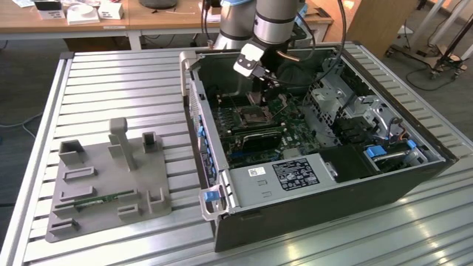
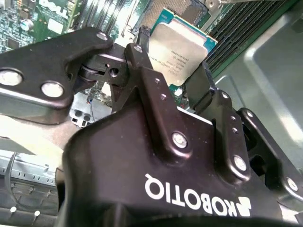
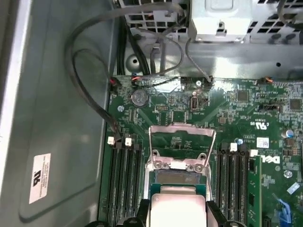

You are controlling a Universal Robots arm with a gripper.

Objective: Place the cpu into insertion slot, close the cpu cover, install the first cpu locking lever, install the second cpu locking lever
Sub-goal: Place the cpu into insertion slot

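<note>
My gripper (image 2: 171, 71) is shut on the cpu (image 2: 180, 47), a silvery square chip pinched by its edges between the two black fingers (image 2: 144, 66). In the first wrist view the cpu (image 3: 177, 208) hangs just above the insertion slot (image 3: 177, 178), whose dark centre shows past the chip's edge. The cpu cover (image 3: 182, 130), a thin metal frame, is swung open and lies back over the green board beyond the slot. In the exterior view the gripper (image 1: 258, 91) reaches down into the open computer case over the insertion slot (image 1: 255, 115).
Long black memory slots (image 3: 124, 184) flank the socket on both sides. Black cables (image 3: 87, 90) loop along the case wall. The drive cage (image 1: 347, 102) and case walls (image 1: 196, 105) hem in the arm. A grey fixture tray (image 1: 103, 183) sits on the slatted table at the exterior view's left.
</note>
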